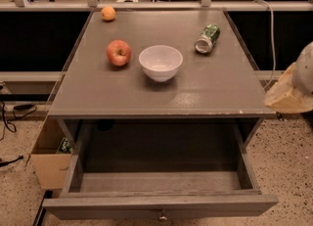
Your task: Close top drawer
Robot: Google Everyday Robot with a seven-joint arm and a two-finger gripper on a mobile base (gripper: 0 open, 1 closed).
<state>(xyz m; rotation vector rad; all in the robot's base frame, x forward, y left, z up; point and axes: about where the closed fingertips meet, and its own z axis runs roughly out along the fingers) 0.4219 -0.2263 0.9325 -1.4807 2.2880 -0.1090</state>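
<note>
At the near edge of the view, the top drawer (161,205) was pulled far out of the grey cabinet, and its inside looked bare. Its flat front was the nearest part, and the small round knob (162,215) sat at the centre of that front, almost at the bottom border of the view. The long axis of the front ran from left to right, so in my judgement the closing push had to go across it, straight away from the viewer and into the cabinet.

Beside the right front corner of the cabinet top (161,95), a little farther back, hung the gripper (289,99), seen only as a pale shape at the right border. It touched nothing, and nothing could be seen in its hold. Whether it was open or closed, I could not tell. From the gripper the drawer front lay to the left, lower down and nearer to the viewer, and the two were well apart. I judge that the gripper first had to come down and around to the near face of the front, near the knob, before any push could work.

A cardboard box (49,164) stood on the floor at the left side of the cabinet. Farther back, on the cabinet top, a white bowl (160,62) stood in the middle with an apple (119,53) just to its left. A green can (207,38) lay on its side toward the far right, and an orange (108,13) rested at the far left corner. None of them lay in the drawer's path.
</note>
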